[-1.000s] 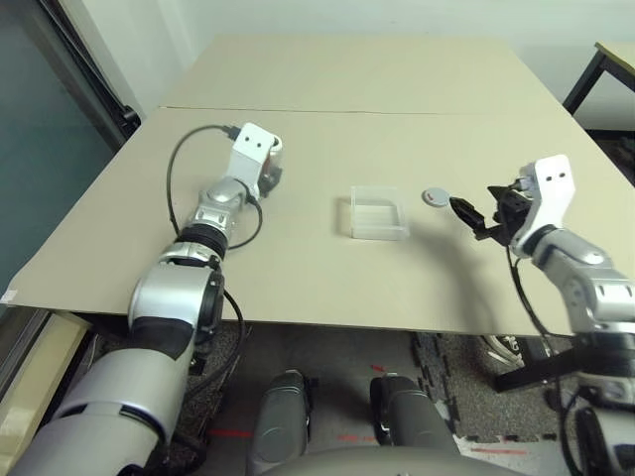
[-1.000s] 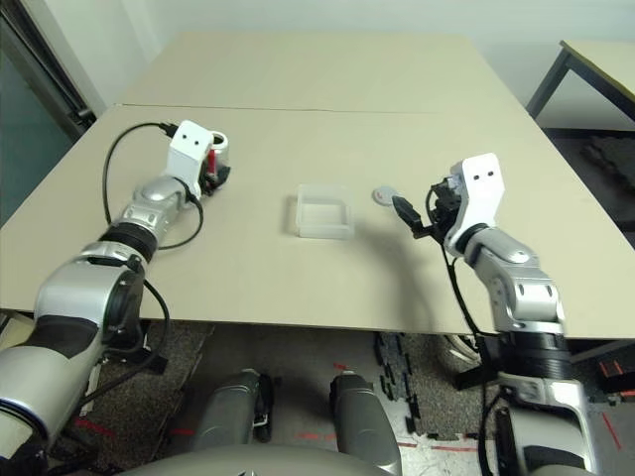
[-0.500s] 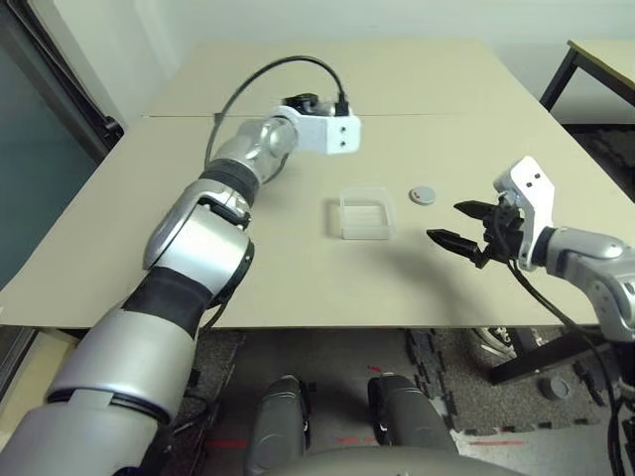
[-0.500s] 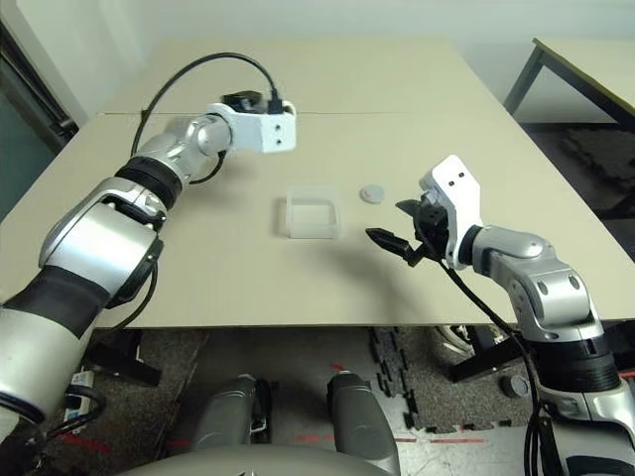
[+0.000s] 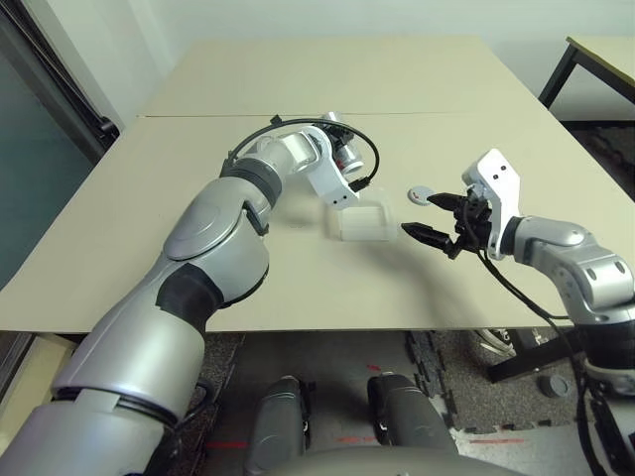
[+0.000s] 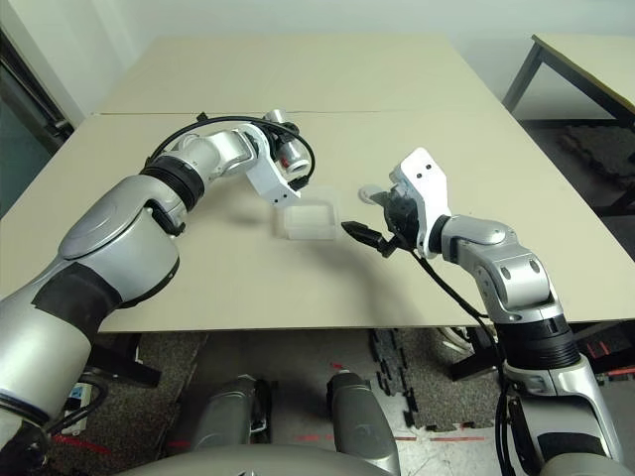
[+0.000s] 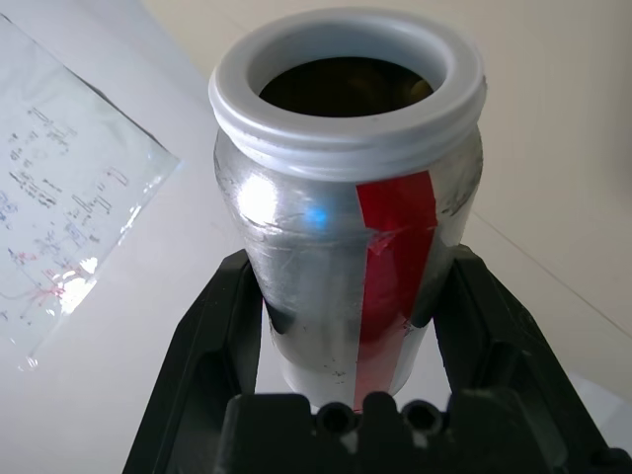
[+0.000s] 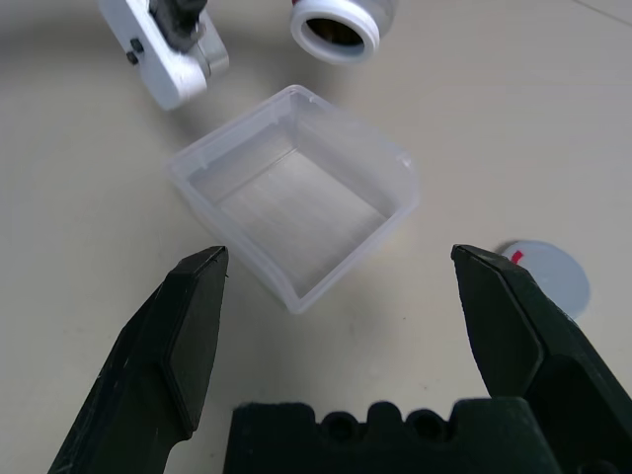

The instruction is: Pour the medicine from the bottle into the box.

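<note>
Medicine shows only dimly, as a yellowish trace [image 7: 420, 91] inside the silver-grey metallic bottle [image 7: 331, 232] with a red vertical stripe and a thick white rim. The left gripper [image 7: 351, 262], with two black fingers, is closed on the bottle's body, one finger to each side. The bottle is tilted over the table, its open mouth facing down towards the robot's side, near the far edge of the clear frosted plastic box [image 5: 365, 230] but apart from it in the right wrist view.

The right gripper [image 8: 341, 252] stands wide open, nothing between its black fingers. The round grey cap [image 8: 553, 276] with a small red mark lies on the beige table [image 5: 397, 297], to the right of the box and apart from it. Bare tabletop runs between the box and the table's near edge, with a broad open stretch towards the left edge and more beyond the bottle.
</note>
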Robot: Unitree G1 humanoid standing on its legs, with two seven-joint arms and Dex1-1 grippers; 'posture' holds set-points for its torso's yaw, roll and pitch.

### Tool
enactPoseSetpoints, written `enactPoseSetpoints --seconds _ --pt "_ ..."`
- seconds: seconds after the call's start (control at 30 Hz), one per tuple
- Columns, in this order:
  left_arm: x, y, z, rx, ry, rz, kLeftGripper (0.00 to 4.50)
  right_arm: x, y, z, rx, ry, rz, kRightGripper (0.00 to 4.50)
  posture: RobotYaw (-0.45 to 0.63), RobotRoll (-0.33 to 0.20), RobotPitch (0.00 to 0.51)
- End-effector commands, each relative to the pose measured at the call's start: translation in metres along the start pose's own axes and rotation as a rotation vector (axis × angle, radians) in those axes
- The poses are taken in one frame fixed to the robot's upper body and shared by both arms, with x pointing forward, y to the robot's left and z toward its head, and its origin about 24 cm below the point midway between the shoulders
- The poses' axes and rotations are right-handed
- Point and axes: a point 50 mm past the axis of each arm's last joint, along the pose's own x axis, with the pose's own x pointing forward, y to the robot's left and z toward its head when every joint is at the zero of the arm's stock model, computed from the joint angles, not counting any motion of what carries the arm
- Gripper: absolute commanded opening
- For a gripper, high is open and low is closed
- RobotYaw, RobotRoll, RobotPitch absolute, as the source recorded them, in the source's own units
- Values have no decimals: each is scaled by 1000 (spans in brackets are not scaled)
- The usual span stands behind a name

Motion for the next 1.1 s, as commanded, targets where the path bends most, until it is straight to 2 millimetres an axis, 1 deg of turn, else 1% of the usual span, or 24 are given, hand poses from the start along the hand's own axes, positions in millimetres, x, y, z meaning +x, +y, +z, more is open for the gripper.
enactPoseSetpoints --seconds 0.03,0.1,0.27,0.33,0.37,0.43,0.53,0.63,0.73,0.83,0.87,0.93,0.97,1.1 --pt "0 -4 3 -22 -11 -14 2711 1 -1 -2 -3 8 -5 4500 -209 0 54" --pt "0 -4 1 -32 -6 -14 2711 1 -1 -2 -3 7 -7 4500 -207 0 54" --pt "0 -6 -1 87 5 -17 2711 2 -3 -1 -7 8 -7 4500 -198 0 57" --pt "0 -5 2 130 -8 -7 2711 3 -3 -1 -9 8 -3 4500 -194 0 58" --pt "1 -5 4 121 -17 -4 2711 3 -3 -1 -9 7 -2 4500 -194 0 58" --pt "1 -3 6 22 -26 4 2711 4 -2 0 -9 4 1 4500 -193 0 58" --pt "0 1 2 -235 -15 31 2711 4 -2 0 -6 3 1 4500 -194 0 59" --pt "-2 2 -4 -401 9 51 2711 3 -2 -1 -4 5 -1 4500 -194 0 58" --pt "-4 -1 -11 -696 8 77 2711 1 -3 -1 -3 8 -4 4500 -194 0 58" --pt "-8 -7 -22 -1106 17 126 2711 1 -3 -1 -2 7 0 4500 -184 0 56" --pt "-9 -13 -27 -1300 36 153 2711 1 -3 -1 -3 8 4 4500 -181 0 55" --pt "-12 -26 -33 -1627 54 198 2711 -1 -3 -1 -12 14 18 4500 -169 0 55" --pt "-14 -32 -37 -1755 69 229 2711 -2 -3 -1 -16 16 22 4500 -163 0 54" --pt "-20 -53 -44 -2128 109 356 2711 -7 -5 -3 -22 37 33 4500 -147 0 50"
